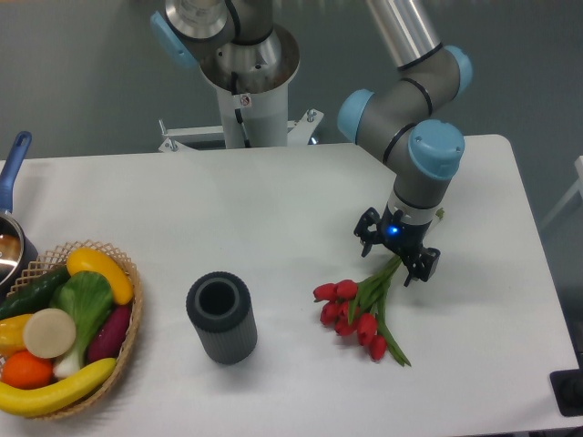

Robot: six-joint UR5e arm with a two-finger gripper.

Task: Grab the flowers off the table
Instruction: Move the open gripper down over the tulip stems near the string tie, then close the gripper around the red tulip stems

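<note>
While the flowers [357,308] lie on the table [273,218], the spread claw [397,251] hides the middle of their stems.

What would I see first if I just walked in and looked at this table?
Probably the red flowers, lying on the white table right of the middle, with the robot's gripper down over their green stems. Next, the colourful basket of pretend fruit and vegetables at the left edge, and the dark grey ribbed cup standing between the basket and the flowers.
</note>
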